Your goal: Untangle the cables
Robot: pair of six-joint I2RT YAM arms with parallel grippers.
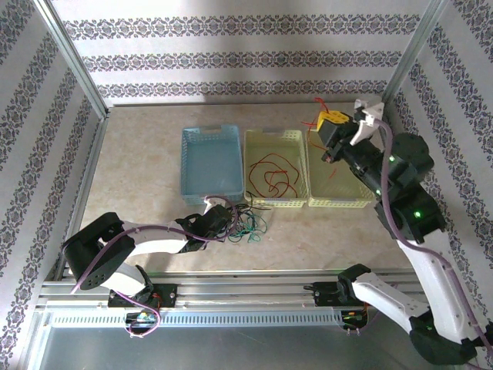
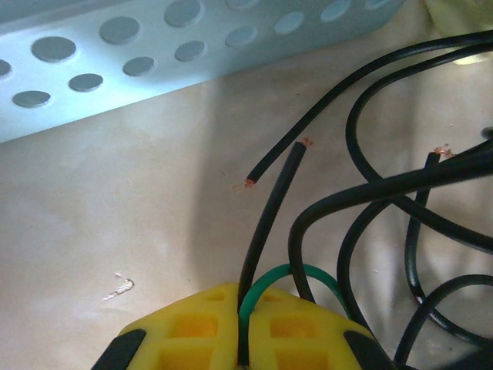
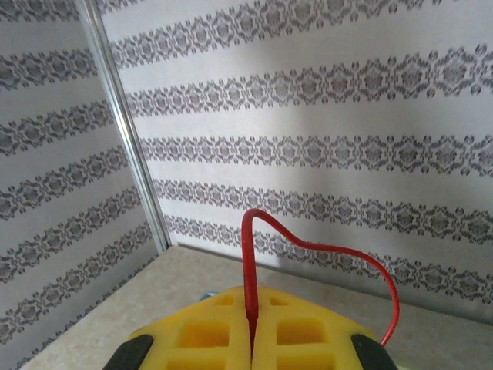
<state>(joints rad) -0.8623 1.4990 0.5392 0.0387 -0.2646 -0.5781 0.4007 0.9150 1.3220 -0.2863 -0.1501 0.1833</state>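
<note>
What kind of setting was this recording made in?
Probably a lab robot cell, not a home: an aluminium frame encloses the table, patterned backdrop panels serve as walls, and three plastic baskets sit in a row.

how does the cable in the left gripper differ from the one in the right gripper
The left gripper pinches a black cable; the right gripper pinches a red cable. The black cable runs nearly straight to a bare copper tip, while the red cable arches over. The black cable is down at the table; the red cable is lifted clear of it. Both are clamped between yellow pads.
</note>
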